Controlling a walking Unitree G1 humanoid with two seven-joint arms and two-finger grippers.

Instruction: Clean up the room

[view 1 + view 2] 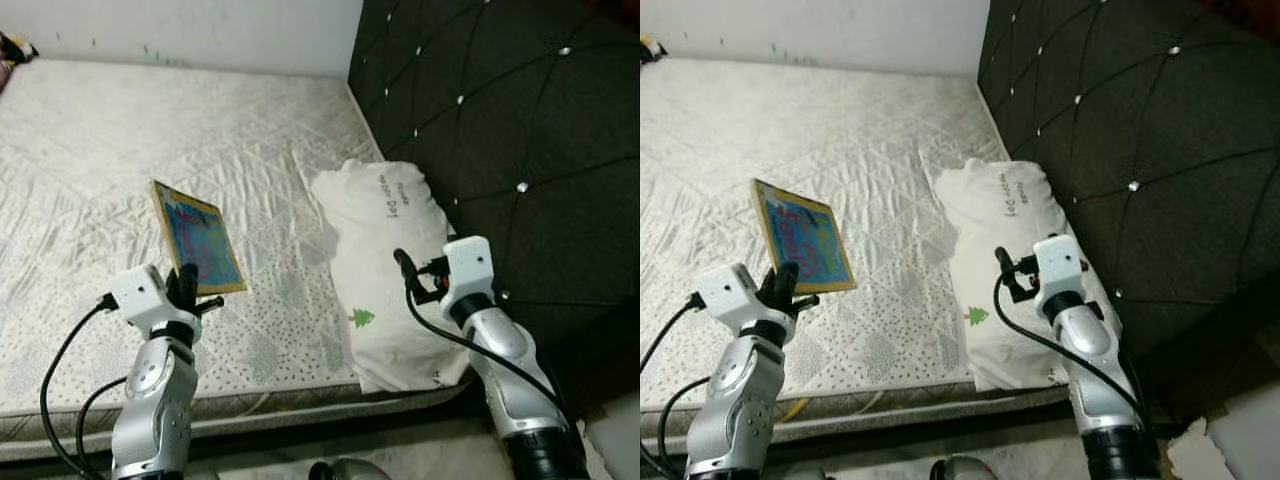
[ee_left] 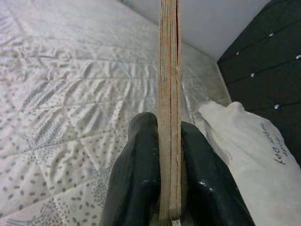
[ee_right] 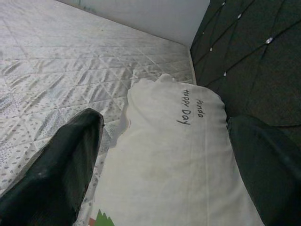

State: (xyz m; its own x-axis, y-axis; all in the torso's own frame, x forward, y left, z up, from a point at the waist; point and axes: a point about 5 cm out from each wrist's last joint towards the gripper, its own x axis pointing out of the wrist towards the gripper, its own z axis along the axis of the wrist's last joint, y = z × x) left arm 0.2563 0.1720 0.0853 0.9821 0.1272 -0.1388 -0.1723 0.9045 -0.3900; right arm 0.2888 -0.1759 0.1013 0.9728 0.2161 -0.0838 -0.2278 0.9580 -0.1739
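Book's cover at a slant, unreadable

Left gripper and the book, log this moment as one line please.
left gripper: shut on book, held over mattress | right gripper: open, above pillow | headboard: beside pillow

Dark tufted headboard beside mattress; white wall behind.

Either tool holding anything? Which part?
Left tool pinches the thin yellow-framed picture book by its lower edge, holding it above the white quilted mattress. Right tool, open, holds nothing, over the white pillow.
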